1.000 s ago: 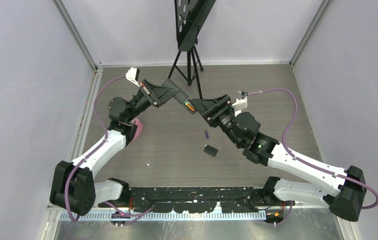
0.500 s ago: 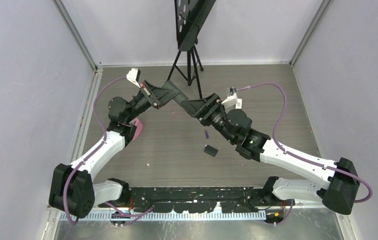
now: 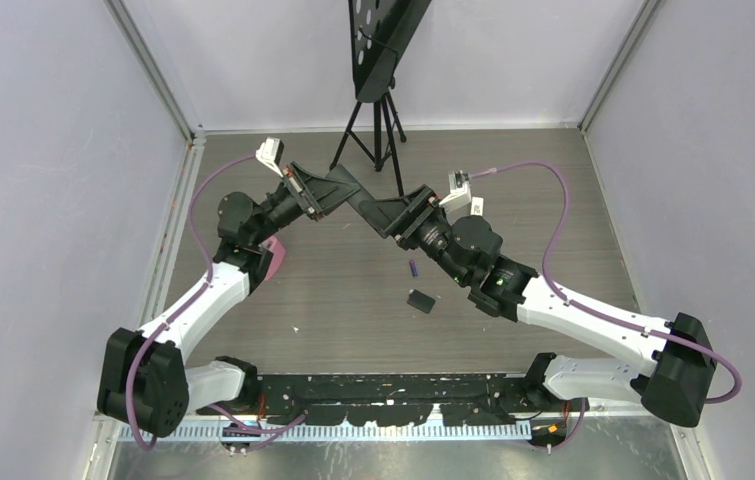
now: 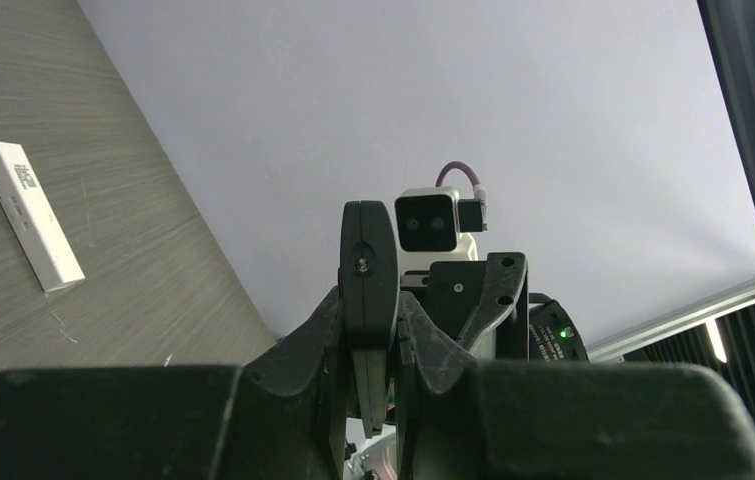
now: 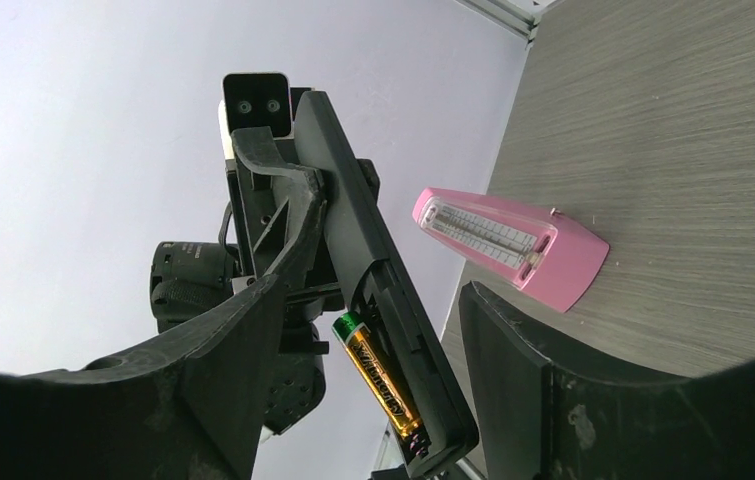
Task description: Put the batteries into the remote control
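left gripper (image 4: 370, 335): clamped on black remote (image 4: 368, 250), held aloft. right gripper (image 5: 373, 300): jaws spread wide astride remote's open end, nothing gripped; orange-yellow battery (image 5: 381, 378) seated inside remote.

This was a robot test lab, not a home. Plain pale lilac walls (image 3: 43, 200) boxed in a grey wood-look bench (image 3: 343, 290), and silver metal frame bars (image 3: 153, 70) held them up. A white and black robot arm on the left (image 3: 203, 300) and one more on the right (image 3: 593, 322) sat by a black rail (image 3: 393, 385) at the near edge, with purple cables (image 3: 564, 215) running along them. A black tripod stand (image 3: 383, 130) with a holed black board (image 3: 378, 40) stood at the back.
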Available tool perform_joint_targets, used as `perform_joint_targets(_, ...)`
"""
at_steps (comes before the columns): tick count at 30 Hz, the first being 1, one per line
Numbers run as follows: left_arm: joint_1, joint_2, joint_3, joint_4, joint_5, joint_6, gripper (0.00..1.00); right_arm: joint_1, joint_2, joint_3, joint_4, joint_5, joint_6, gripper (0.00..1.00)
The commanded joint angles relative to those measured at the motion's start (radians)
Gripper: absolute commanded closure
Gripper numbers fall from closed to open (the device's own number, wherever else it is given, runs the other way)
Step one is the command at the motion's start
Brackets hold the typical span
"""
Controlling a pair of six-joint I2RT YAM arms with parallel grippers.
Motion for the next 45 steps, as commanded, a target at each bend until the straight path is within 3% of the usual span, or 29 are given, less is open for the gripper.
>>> perform_joint_targets(1,0.002,-0.029,0.045,0.013,0.019,0.016,1.0,0.0,0.008,0.043,0.059,-0.009,-0.023,0.32)
perform_joint_targets(14,0.002,-0.037,0.044,0.004,0.013,0.02,1.0,0.0,0.009,0.043,0.06,-0.012,-0.021,0.51)
perform_joint_targets(29,0.003,-0.056,0.061,0.004,-0.015,0.005,1.0,0.0,0.011,0.034,0.078,-0.023,-0.01,0.64)
perform_joint_targets(37,0.002,-0.044,0.066,0.013,-0.049,-0.08,1.0,0.0,0.014,0.008,0.138,-0.078,-0.051,0.79)
perform_joint_targets(45,0.003,-0.046,0.085,0.002,-0.058,-0.131,1.0,0.0,-0.012,-0.072,0.198,-0.118,-0.08,0.85)
